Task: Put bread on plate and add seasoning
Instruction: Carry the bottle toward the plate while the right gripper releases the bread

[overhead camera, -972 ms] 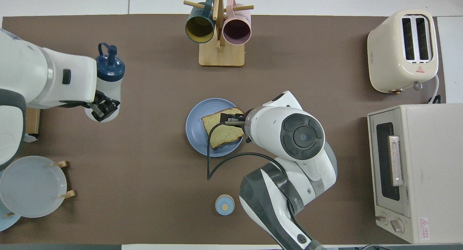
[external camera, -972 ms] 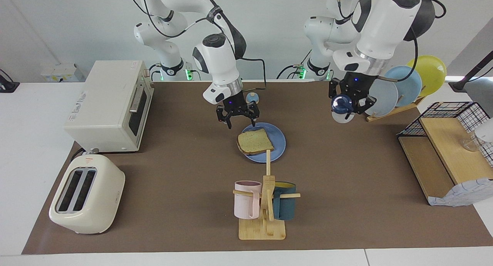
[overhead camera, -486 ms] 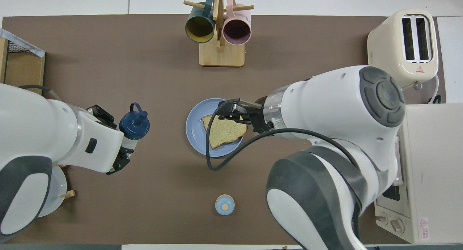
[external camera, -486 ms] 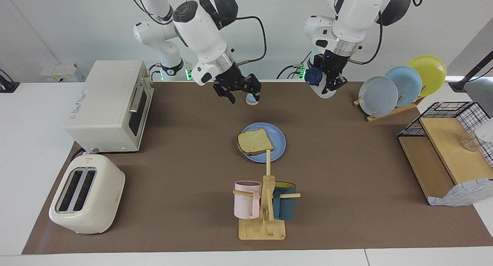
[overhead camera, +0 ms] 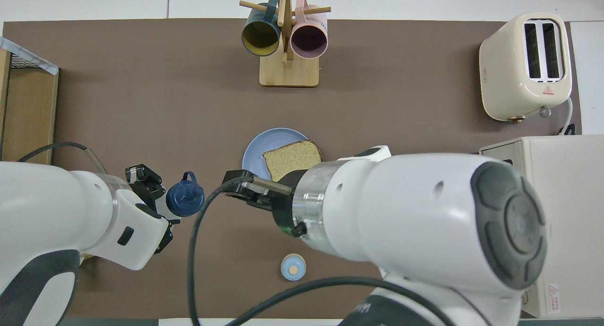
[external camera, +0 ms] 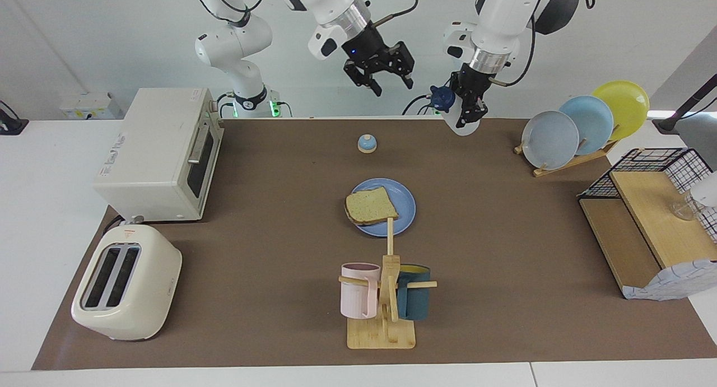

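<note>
The bread [external camera: 371,206] lies flat on the blue plate [external camera: 404,199] in the middle of the table, free of both grippers. My left gripper [external camera: 468,110] hangs high in the air, shut on the seasoning bottle [external camera: 462,124]. The bottle is tilted, with its navy cap [external camera: 442,97] pointing toward the right arm's end. My right gripper [external camera: 390,84] is raised high over the part of the table nearest the robots, open and holding nothing. In the overhead view the right arm covers part of the plate [overhead camera: 255,151], and the bread [overhead camera: 292,159] shows beside it.
A small blue bell [external camera: 366,143] sits nearer to the robots than the plate. A mug rack [external camera: 383,297] stands farther out. An oven [external camera: 159,152] and a toaster [external camera: 126,283] are at the right arm's end. A dish rack [external camera: 582,124] and a wooden shelf [external camera: 644,224] are at the left arm's end.
The right gripper has risen from just above the plate and drawn back toward the robots, leaving the bread there. The left gripper has carried the bottle from beside the dish rack toward the centre.
</note>
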Available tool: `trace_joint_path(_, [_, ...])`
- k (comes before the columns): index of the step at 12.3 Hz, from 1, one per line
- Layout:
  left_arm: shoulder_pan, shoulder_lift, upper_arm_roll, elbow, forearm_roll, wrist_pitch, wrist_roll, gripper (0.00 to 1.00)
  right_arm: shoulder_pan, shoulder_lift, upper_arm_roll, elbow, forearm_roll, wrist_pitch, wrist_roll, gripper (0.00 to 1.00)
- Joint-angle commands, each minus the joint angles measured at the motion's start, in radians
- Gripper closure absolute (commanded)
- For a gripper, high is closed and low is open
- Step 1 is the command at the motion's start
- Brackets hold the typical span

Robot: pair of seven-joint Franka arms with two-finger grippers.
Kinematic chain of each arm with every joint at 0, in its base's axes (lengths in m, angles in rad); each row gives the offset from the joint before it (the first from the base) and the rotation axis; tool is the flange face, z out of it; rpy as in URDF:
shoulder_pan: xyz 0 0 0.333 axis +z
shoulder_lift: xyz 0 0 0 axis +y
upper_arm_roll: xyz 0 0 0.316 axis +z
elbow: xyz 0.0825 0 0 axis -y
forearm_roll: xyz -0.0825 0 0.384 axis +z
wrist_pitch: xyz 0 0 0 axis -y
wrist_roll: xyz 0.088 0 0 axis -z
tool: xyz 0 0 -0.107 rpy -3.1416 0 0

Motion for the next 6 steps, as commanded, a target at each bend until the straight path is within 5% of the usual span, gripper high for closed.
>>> trace_joint_path(1, [-0.031,-0.051,0.011,-0.066,-0.037,0.057,0.015,1.00,0.035,0.022,0.002,0.018,-0.007,0.062,0.055,0.23])
trace_joint_path(6, [-0.031,-0.051,0.011,-0.066,-0.068,0.063,0.015,1.00,0.053,0.032,0.002,0.018,-0.088,0.101,0.049,0.42])
